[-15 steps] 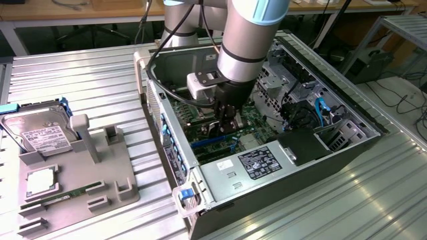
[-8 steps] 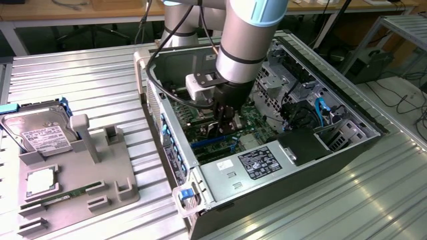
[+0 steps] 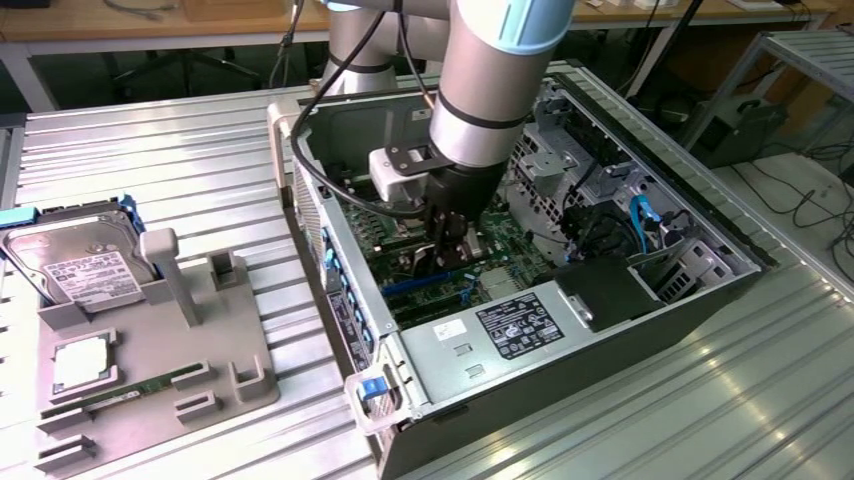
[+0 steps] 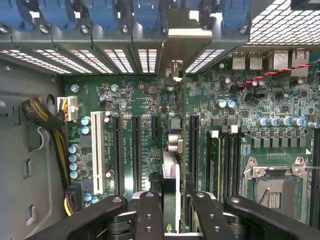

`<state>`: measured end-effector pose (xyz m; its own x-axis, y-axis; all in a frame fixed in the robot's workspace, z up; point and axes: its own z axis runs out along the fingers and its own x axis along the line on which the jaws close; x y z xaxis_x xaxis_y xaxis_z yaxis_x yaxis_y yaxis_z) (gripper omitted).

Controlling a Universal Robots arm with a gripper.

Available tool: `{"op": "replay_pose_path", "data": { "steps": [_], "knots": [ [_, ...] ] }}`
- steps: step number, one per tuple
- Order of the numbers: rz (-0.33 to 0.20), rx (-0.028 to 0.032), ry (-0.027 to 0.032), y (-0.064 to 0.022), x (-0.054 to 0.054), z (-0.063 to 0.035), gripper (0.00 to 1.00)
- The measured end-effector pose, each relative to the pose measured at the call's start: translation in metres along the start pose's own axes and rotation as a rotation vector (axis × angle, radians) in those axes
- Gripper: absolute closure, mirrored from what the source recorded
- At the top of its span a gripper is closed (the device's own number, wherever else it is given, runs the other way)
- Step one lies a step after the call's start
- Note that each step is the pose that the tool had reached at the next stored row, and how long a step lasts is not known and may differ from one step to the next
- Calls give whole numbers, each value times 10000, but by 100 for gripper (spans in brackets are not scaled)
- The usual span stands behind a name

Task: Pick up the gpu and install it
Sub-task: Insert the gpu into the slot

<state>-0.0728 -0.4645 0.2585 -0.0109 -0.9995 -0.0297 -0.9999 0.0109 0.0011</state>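
Black pincer (image 4: 170, 212) clamps the thin green gpu card (image 4: 170, 192) edge-on above the motherboard slots (image 4: 136, 150) inside the open grey computer case (image 3: 441, 350); judged light, rigid, fragile, best gripped by board edges.

A: Where does the exterior view sit?
B: High and off to 1 side, looking down at a slant on the open computer case (image 3: 534, 250) and the grey parts stand (image 3: 147, 370) on the exterior view's left; far enough back to take in the ribbed metal table (image 3: 174, 170).
A: And the wrist view?
B: Close in, facing straight down at the motherboard (image 4: 135, 130); the gripper (image 4: 171, 210) fills its near edge.
A: What do the 2 share?
B: The motherboard inside the case; the exterior view sees it small, the wrist view near.
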Motion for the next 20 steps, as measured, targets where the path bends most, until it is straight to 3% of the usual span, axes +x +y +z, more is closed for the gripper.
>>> {"op": "replay_pose_path", "data": {
  "steps": [9, 20],
  "knots": [
    [2, -5, -8, 6, -15, 10, 73],
    [4, -14, -60, 10, -14, 85, 73]
  ]
}}
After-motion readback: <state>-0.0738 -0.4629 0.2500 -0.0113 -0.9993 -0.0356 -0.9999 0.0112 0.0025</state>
